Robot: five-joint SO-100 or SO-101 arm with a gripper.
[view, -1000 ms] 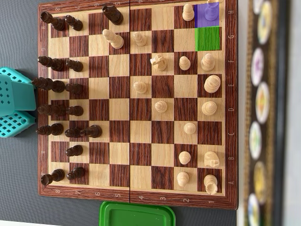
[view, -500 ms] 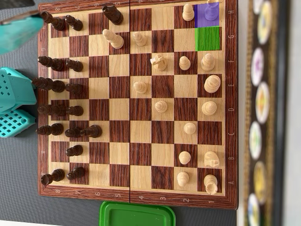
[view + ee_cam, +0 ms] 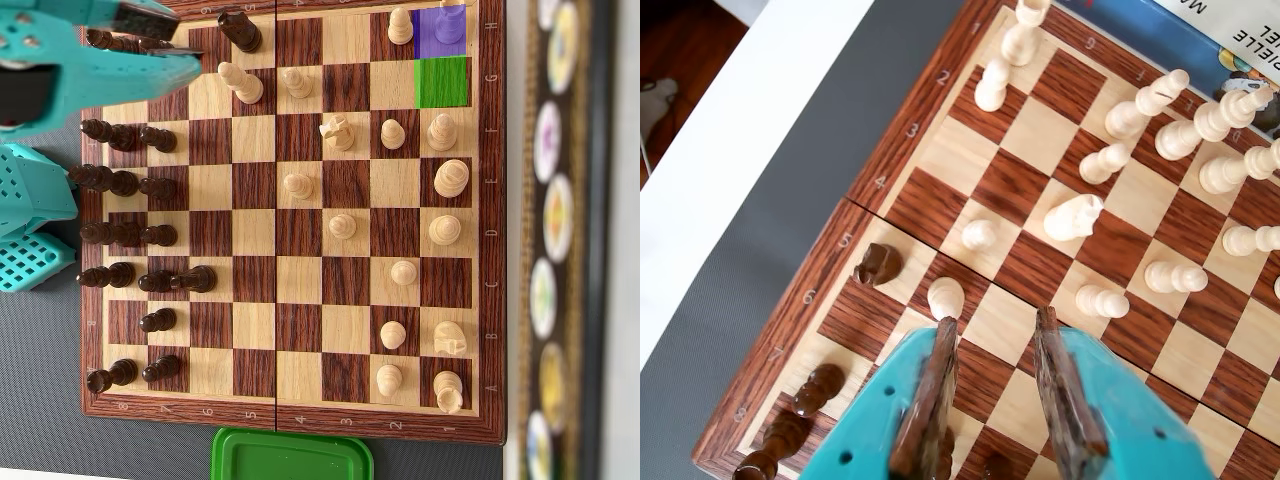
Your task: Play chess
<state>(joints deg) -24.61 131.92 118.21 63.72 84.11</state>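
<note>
The teal gripper (image 3: 185, 45) is hanging over the top left corner of the chessboard (image 3: 290, 425) in the overhead view, above the dark pieces there, and in the wrist view its two wood-faced fingers (image 3: 930, 390) are standing apart with nothing between them. In the wrist view a light bishop (image 3: 945, 296) is sitting just beyond the left fingertip, with a dark knight (image 3: 878, 264) near it toward the board's edge. In the overhead view a purple square (image 3: 441, 30) and a green square (image 3: 441, 82) are showing at the board's top right corner, well apart from the gripper, and a green lid (image 3: 290, 455) is lying just below the board.
</note>
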